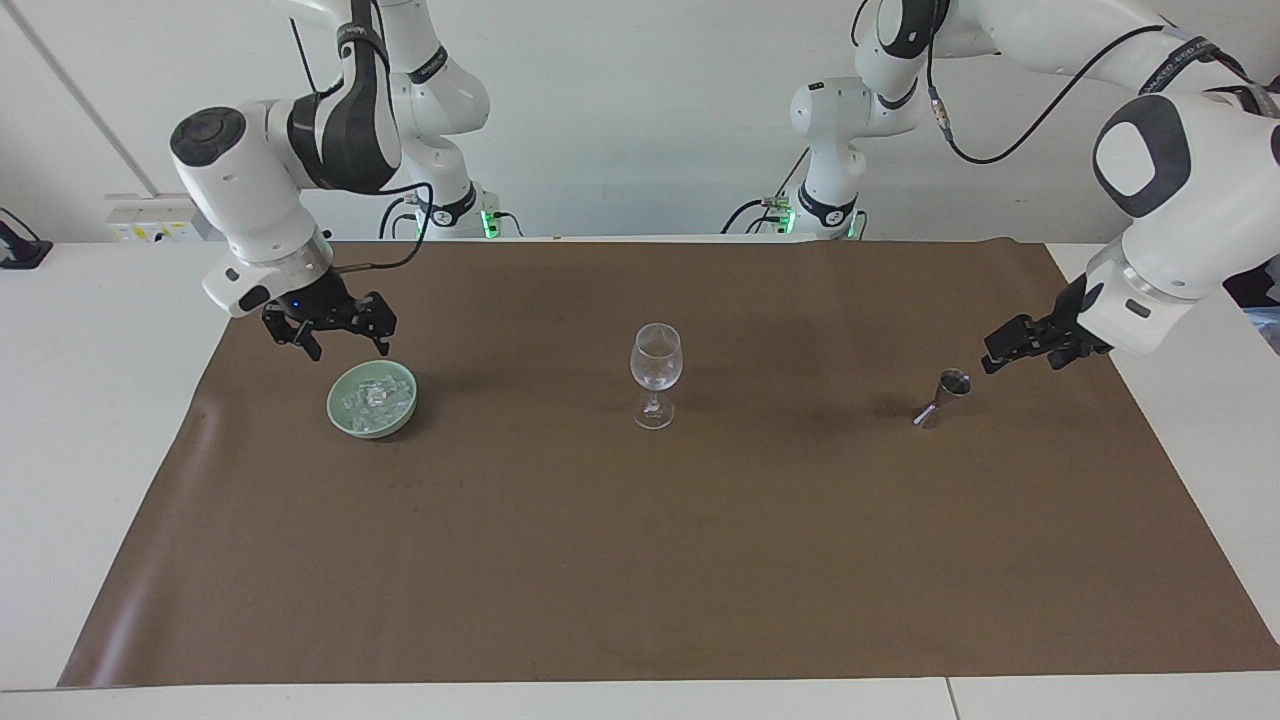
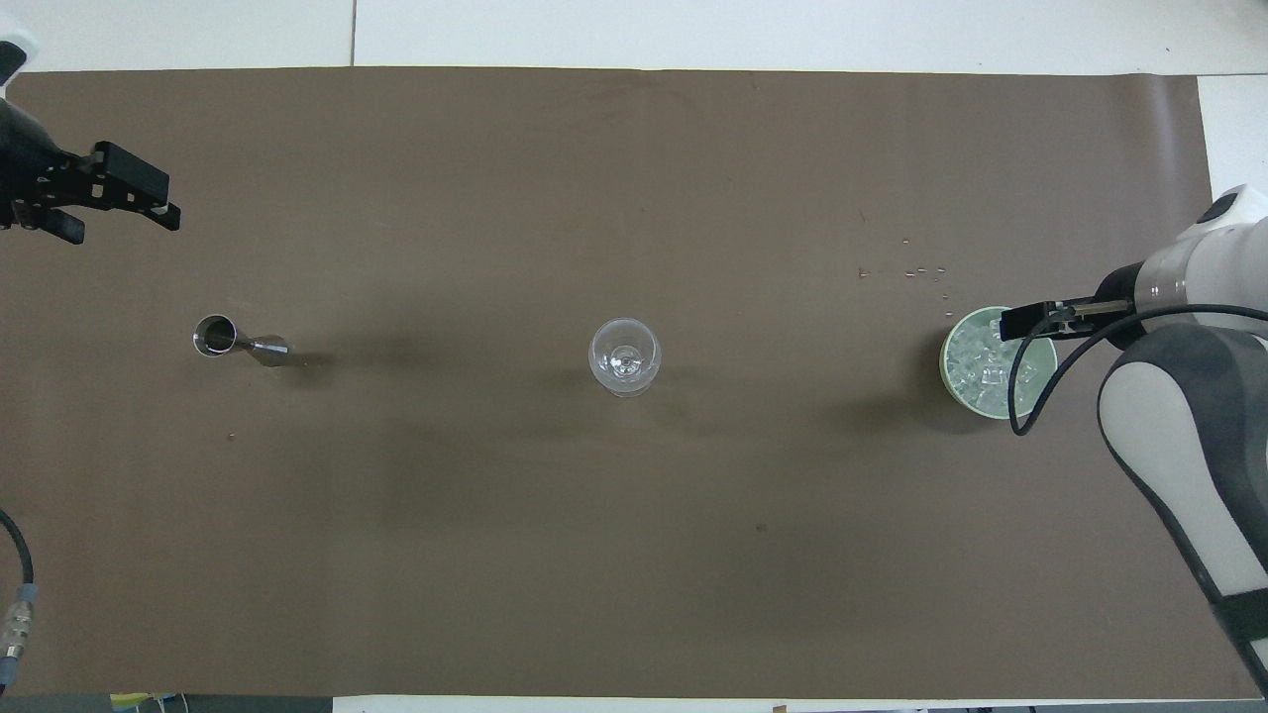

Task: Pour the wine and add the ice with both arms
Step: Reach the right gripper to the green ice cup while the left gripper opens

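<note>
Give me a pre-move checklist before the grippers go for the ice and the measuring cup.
1. Right gripper open, above the green bowl: ok.
2. Ice heaped in the bowl: ok.
3. Left gripper open, empty, beside the metal measuring cup, not touching it: ok.
4. Measuring cup upright: ok; its contents: cannot tell.
5. Wine glass upright mid-table, away from both grippers: ok.

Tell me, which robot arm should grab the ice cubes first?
The right one, probably. Its right gripper hangs open just above the green bowl of ice. The left gripper is open too, but it hangs beside the metal jigger at the table's other end.
</note>
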